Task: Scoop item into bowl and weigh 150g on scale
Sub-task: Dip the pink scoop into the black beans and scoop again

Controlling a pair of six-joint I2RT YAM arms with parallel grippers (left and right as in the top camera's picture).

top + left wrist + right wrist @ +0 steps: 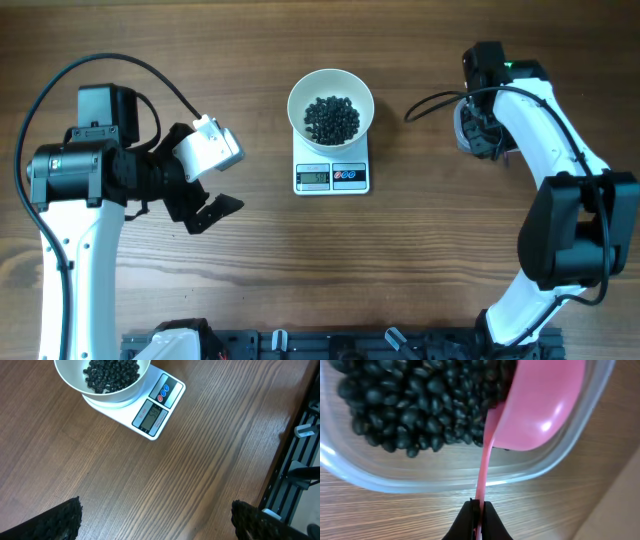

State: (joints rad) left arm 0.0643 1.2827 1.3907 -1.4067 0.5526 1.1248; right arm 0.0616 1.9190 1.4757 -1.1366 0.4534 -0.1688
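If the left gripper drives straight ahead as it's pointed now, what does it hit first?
Probably bare table, to the side of the scale and bowl; the left gripper is open and empty. Depth is unclear.

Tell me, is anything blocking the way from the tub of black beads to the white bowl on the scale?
Nothing visible does. Only bare table lies between the tub and the bowl; the right arm's cable hangs near the tub.
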